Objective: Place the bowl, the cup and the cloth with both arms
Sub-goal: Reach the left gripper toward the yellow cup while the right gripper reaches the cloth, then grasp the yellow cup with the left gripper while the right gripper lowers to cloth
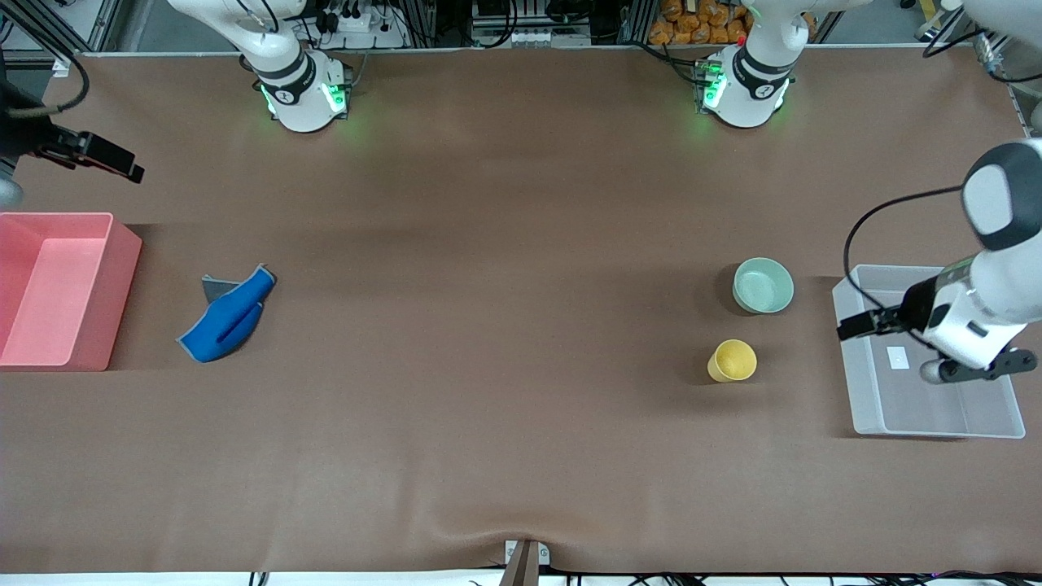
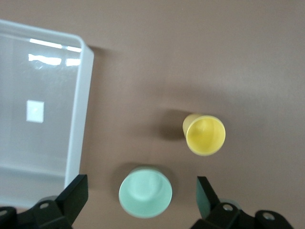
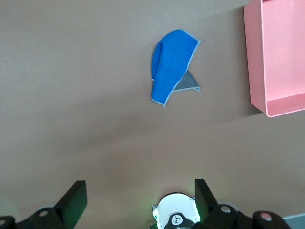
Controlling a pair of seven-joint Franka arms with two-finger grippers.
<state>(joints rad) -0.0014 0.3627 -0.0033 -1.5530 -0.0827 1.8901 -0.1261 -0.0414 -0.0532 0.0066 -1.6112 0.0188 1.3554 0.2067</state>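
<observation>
Two hands hang open and empty. The left hand (image 2: 140,198) hovers over the clear tray (image 1: 863,407) at frame right, beside the mint bowl (image 1: 763,285) and yellow cup (image 1: 732,360). The right hand (image 3: 138,202), upper left, is well apart from the crumpled blue cloth (image 1: 228,317) near the pink bin (image 1: 122,277) on the counter (image 1: 488,325).

A brown-covered bench (image 1: 505,342) carries everything. Toward the right arm's end sits a pink bin (image 1: 59,290), and just beside it a crumpled blue cloth (image 1: 228,319) with a grey corner turned up. Toward the left arm's end stand a mint-green bowl (image 1: 763,286) and, nearer the front camera, a yellow cup (image 1: 732,360), a little apart. Beside them a clear tray (image 1: 863,399) lies at the bench's end, a white label inside
</observation>
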